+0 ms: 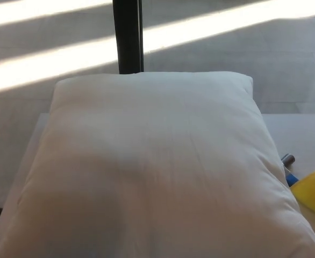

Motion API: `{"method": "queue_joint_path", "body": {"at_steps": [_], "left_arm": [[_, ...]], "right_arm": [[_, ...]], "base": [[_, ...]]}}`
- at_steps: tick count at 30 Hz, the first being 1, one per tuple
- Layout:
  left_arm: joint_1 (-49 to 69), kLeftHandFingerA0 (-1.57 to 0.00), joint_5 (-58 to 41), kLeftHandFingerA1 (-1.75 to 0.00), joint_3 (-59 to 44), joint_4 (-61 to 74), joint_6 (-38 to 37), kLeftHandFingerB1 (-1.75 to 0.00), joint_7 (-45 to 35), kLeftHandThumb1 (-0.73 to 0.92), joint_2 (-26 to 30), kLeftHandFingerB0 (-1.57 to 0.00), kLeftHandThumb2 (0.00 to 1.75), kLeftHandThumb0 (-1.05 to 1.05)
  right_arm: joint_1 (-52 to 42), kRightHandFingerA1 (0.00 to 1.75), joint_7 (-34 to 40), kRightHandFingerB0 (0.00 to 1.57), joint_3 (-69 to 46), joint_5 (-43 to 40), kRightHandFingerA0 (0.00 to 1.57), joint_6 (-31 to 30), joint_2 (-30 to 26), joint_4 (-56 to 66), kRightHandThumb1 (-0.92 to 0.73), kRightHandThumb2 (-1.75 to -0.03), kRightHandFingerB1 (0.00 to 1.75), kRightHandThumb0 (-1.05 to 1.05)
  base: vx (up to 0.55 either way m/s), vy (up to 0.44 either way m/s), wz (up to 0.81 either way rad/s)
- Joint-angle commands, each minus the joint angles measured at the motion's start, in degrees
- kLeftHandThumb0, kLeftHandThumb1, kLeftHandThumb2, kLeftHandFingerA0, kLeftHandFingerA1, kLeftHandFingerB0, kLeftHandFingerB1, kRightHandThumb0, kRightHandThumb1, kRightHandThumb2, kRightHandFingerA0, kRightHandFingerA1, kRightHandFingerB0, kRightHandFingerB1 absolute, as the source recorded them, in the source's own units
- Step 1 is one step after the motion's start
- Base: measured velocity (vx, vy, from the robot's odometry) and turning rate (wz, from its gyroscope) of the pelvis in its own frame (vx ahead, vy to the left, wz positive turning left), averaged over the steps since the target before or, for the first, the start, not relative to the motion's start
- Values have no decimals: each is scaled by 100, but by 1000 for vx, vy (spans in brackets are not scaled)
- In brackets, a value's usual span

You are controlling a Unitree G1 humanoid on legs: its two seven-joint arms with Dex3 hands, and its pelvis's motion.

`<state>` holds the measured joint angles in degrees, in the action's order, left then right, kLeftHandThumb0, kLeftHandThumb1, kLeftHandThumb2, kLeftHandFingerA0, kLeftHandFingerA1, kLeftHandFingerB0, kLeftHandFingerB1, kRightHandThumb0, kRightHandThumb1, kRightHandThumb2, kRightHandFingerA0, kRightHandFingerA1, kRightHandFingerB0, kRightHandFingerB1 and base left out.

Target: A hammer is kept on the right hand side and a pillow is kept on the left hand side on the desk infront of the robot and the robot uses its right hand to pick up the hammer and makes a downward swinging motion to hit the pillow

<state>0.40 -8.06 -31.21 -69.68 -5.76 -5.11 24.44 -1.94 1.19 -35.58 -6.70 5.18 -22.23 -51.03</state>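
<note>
Filling most of the head view and lying closest to the camera, the white pillow (152, 172) covers the counter (308, 134) from the left edge almost across to the right, its top plump and undented. Behind it a dark post (128, 35) stands upright against a pale floor (34, 32) crossed by bands of sunlight. To the right of the pillow, just beside its lower right edge, only a small part of the hammer (292, 172) shows: a metal tip, a strip of blue, and next to it a yellow piece (314, 191) that may belong to the tool, though that cannot be told for sure. Neither robot hand is in view, so whether the left or right one is released or clenched cannot be told. Judging by this, the task stands at its first step, with the hammer resting on the counter and not yet lifted. The next move would call for the right robot hand to reach in from the right, close around the handle, and raise it clear of the pillow's edge before any downward swing.
</note>
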Motion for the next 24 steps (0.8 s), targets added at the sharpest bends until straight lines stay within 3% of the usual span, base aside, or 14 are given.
{"method": "queue_joint_path", "body": {"at_steps": [1, 3, 6, 7, 11, 16, 18, 19, 21, 22, 23, 24], "left_arm": [[-68, -78, -405, -57, -288, -222, -304, -56, -143, 62, 160, -78, 59, -57], [-93, -77, -392, -57, -287, -244, -282, -57, -140, 61, 129, -80, 59, -58], [-110, -79, -476, -61, -361, -249, -303, -62, -126, 61, 96, -83, 58, -56], [-100, -80, -390, -60, -289, -250, -368, -61, -76, 61, 100, -82, 59, -59], [-142, -76, -539, -58, -420, -285, -177, -56, -161, 60, 163, -75, 58, -56], [-146, -78, -548, -59, -382, -323, -232, -57, -183, 60, 160, -77, 59, -56], [-137, -80, -510, -59, -335, -333, -272, -59, -189, 61, 162, -79, 59, -56], [-123, -79, -479, -60, -304, -324, -326, -60, -182, 61, 153, -82, 59, -57], [-143, -79, -504, -59, -320, -329, -293, -60, -180, 60, 151, -83, 58, -58], [-162, -79, -555, -58, -364, -344, -243, -57, -187, 59, 150, -78, 58, -56], [-169, -79, -574, -58, -383, -346, -241, -59, -189, 59, 145, -79, 58, -55], [-171, -79, -594, -58, -401, -347, -247, -59, -191, 59, 133, -79, 58, -55]], "right_arm": [[290, 33, 14, 0, -678, -858, 0, -153, -337, -38, -49, -87, 30, -59], [237, 14, 68, 0, -685, -745, 0, -404, -512, 103, -65, -97, 12, -82], [757, 9, 351, 0, -1042, -1024, 0, -920, -968, 147, -69, -103, 4, -93], [1073, 11, 441, 0, -1142, -1092, 5, -1038, -1208, 288, -68, -103, 9, -88], [1749, 0, 193, 0, -1236, -1292, 0, -1301, -1626, 796, -74, -105, 0, -102], [2060, 12, -515, 0, -878, -1479, 0, -1402, -1726, 2074, -66, -109, 0, -105], [2007, 29, -553, 8, -642, -1477, 0, -1573, -1629, 2805, -62, -105, 22, -97], [1987, 32, -623, 0, -521, -1534, 0, -1640, -1550, 3179, -62, -103, 26, -98], [1874, 33, -688, 0, -284, -1560, 0, -1817, -1479, 3787, -60, -102, 26, -96], [1780, 25, -855, 0, 75, -1419, 0, -1673, -1406, 4188, -62, -103, 23, -85], [1724, 12, -831, 12, 199, -1330, 0, -1712, -1399, 4366, -66, -103, 18, -93], [1629, 12, -764, 12, 320, -1230, 0, -1815, -1405, 4600, -66, -103, 18, -93]], "base": [[0, 0, 0], [0, 0, 0], [0, 0, 0], [0, 0, 0], [0, 0, 0], [0, 0, 0], [0, 0, 0], [0, 0, 0], [0, 0, 0], [0, 0, 0], [0, 0, 0], [0, 0, 0]]}}
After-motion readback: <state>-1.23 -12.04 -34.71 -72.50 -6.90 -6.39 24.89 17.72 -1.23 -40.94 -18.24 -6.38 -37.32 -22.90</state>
